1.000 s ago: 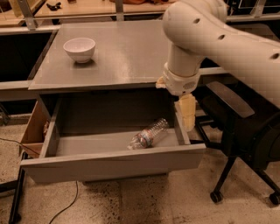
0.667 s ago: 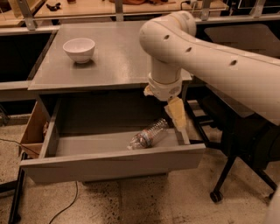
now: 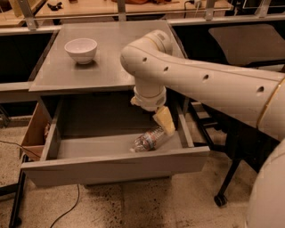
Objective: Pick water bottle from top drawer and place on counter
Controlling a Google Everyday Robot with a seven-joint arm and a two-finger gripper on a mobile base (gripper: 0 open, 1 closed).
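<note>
The water bottle (image 3: pixel 148 140) lies on its side in the open top drawer (image 3: pixel 116 167), right of centre, with its white cap pointing toward the front left. My gripper (image 3: pixel 165 125) hangs from the big white arm down into the drawer, just above and to the right of the bottle's base end, close to it or touching. The arm hides part of the drawer's back right corner. The grey counter (image 3: pixel 107 67) sits above the drawer.
A white bowl (image 3: pixel 81 49) stands on the counter's back left. A light wooden bench top (image 3: pixel 89 8) runs along the back. A black wheeled stand (image 3: pixel 222 187) is at the right. A brown box (image 3: pixel 34 133) and a floor cable (image 3: pixel 67 209) are at the left.
The arm has swung left over the counter's front edge. The gripper has moved left and down inside the drawer, closer to the bottle. The bottle has not moved.
</note>
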